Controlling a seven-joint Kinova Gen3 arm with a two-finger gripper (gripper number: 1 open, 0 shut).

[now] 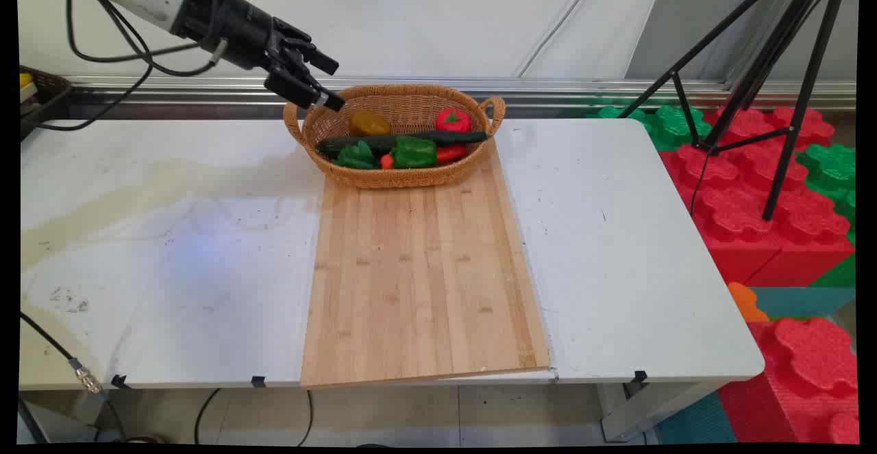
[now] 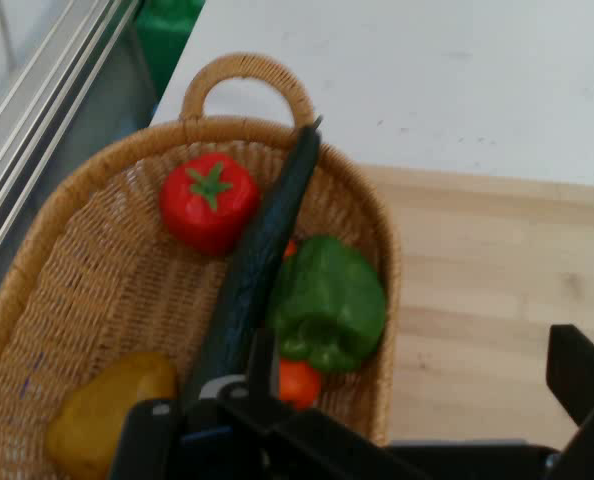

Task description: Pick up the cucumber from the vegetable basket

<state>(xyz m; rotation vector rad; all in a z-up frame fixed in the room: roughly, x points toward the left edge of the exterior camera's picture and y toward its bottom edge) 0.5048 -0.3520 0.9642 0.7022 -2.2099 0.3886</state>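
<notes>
Holds, at the far end of a wooden cutting board [image 1: 421, 283] on the white tabletop [image 1: 616, 248], a woven wicker basket [image 1: 404, 177] with a loop handle at each end. Contains a long dark green cucumber [image 1: 401, 142] lying lengthwise across the middle, one tip resting up on the rim near the far handle in the hand view. Shows a red tomato [image 1: 453, 120] with a green star-shaped stem on the wall side of the cucumber, and a yellowish-brown potato-like piece [image 1: 370, 123] on that same side toward the arm's end. On the near side of the cucumber sit a glossy green bell pepper [image 1: 414, 152], touching the cucumber, a second green pepper [image 1: 356, 156] beside it, and red pieces [image 1: 450, 153] partly tucked under the peppers, too hidden to name. Hovering above the basket's left end, tilted down toward the contents, hangs the black claw [image 1: 322, 83], released, its fingers [image 1: 332, 101] spread apart and gripping nothing; nearest to the left rim and the cucumber's end. To the right of the tabletop, red and green foam blocks [image 1: 760, 194] and a black tripod [image 1: 767, 70].
</notes>
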